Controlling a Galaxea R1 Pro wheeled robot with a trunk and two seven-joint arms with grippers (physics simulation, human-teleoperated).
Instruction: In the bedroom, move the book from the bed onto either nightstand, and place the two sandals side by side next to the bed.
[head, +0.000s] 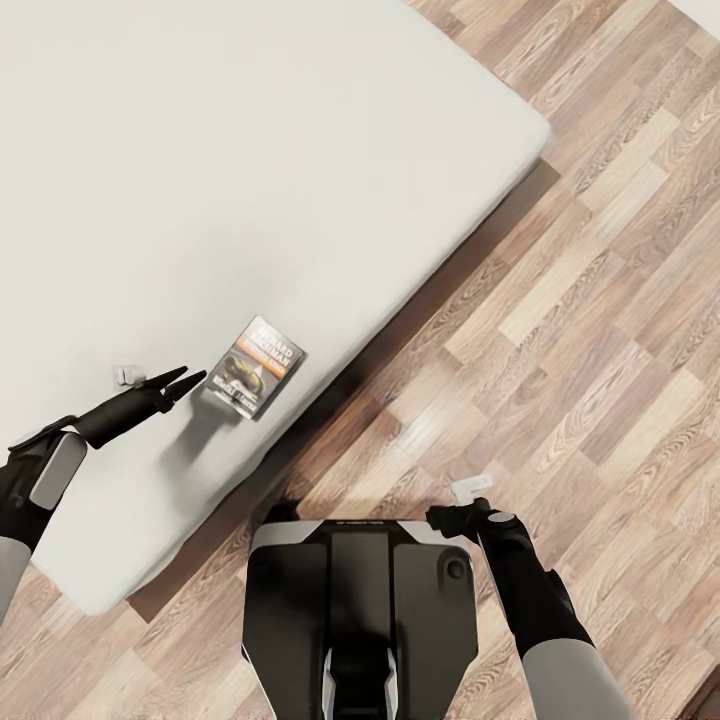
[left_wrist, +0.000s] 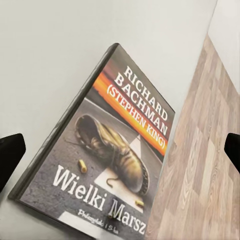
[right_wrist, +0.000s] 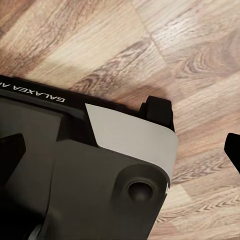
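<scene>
Thin dark paperback book with orange band (head: 252, 366) flat on the light grey mattress of the bed (head: 250, 160), near its edge (cover up) | left gripper (head: 188, 379) released, fingertips beside the book | right gripper (head: 452, 517) over wood-plank floor (head: 600, 300), fingers spread apart

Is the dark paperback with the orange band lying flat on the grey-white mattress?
Flat, closed, cover up: the dark paperback rests on the grey-white mattress near its edge, beside the open left gripper.
</scene>
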